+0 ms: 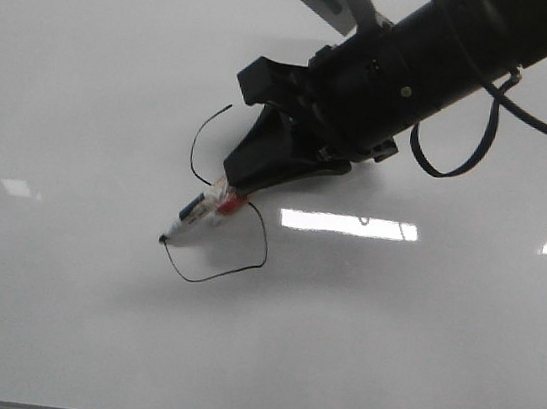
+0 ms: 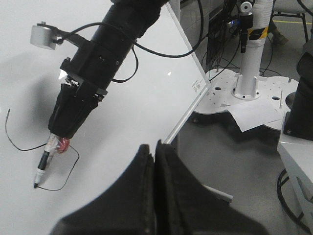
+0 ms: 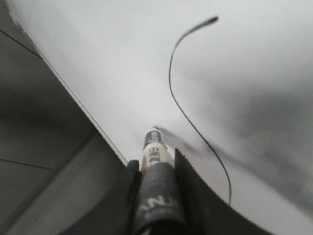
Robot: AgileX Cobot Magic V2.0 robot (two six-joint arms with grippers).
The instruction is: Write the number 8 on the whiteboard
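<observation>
Black number 8 (image 1: pixel 217 248) beneath right gripper (image 1: pixel 229 194)

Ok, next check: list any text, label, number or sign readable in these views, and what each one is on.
Nothing can be read for sure.
Marker label: dark print, too blurred to read.
Right gripper padding: letters, possibly "AN", unclear.
Sticker on the whiteboard edge: too small to read.
The number 8 is only partly drawn, not yet a legible digit.
</observation>
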